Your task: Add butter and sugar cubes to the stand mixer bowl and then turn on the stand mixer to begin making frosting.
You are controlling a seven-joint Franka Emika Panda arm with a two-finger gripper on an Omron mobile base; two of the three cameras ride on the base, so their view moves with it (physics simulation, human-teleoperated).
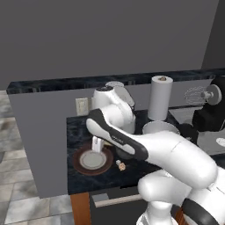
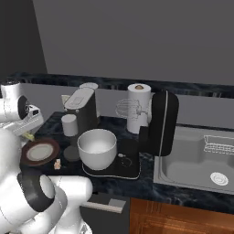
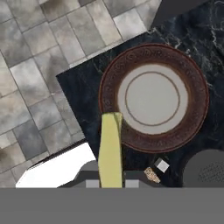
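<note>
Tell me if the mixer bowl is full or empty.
Empty. In the right base view the bowl shows a bare off-white inside; the butter is in the gripper, above the plate.

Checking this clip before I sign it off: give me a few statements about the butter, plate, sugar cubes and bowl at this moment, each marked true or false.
1. The butter is held between the fingers, above the counter. True.
2. The plate has the butter lying on it. False: the plate carries nothing; the butter is lifted in the grip.
3. The sugar cubes lie on the counter beside the plate. True.
4. The stand mixer bowl already holds the sugar cubes. False: its inside looks bare.
5. The bowl stands on the stand mixer base. True.
</note>
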